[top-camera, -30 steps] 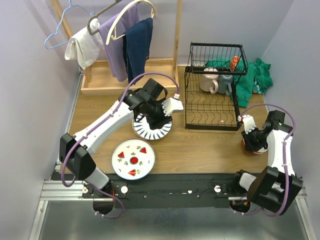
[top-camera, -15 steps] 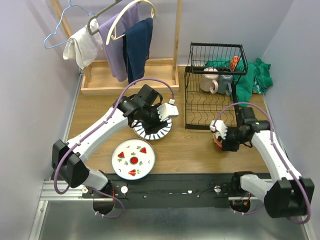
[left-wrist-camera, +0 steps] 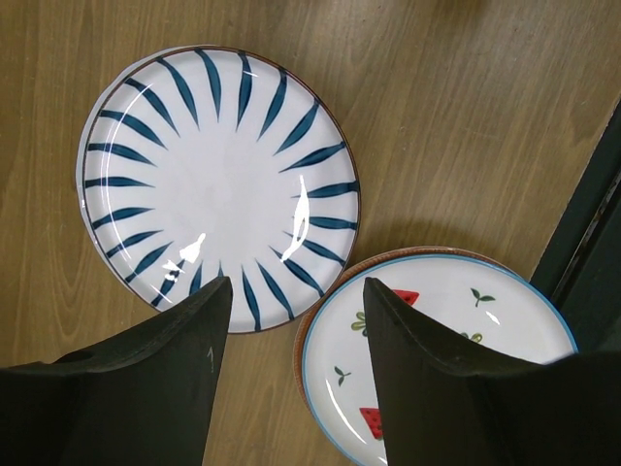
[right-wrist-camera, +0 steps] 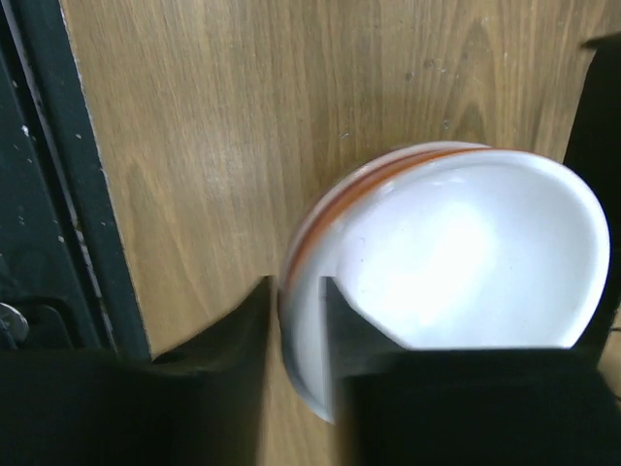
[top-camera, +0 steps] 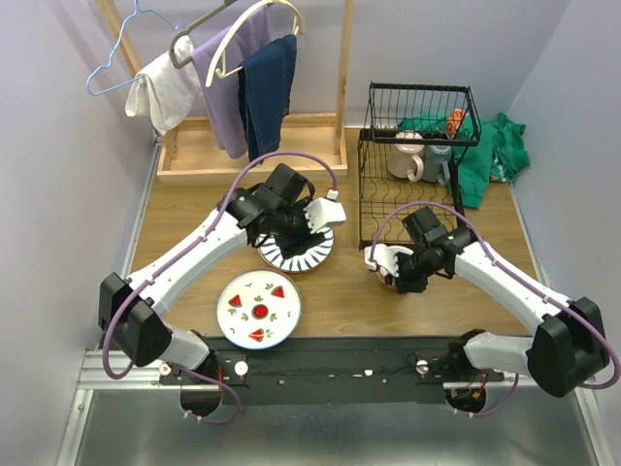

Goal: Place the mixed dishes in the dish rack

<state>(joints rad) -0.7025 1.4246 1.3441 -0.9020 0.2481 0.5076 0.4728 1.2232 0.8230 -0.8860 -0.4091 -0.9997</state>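
Here right gripper opens around bowl rim (orange-banded); left gripper spread over striped plate.

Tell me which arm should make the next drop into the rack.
Right. The right gripper is opening around the rim of the bowl just in front of the dish rack. The left gripper hangs open above the striped plate, holding nothing, farther from the rack.

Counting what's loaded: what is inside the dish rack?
Pale mug and grey cup at the dish rack's back. Whether the orange item is inside or behind is unclear.
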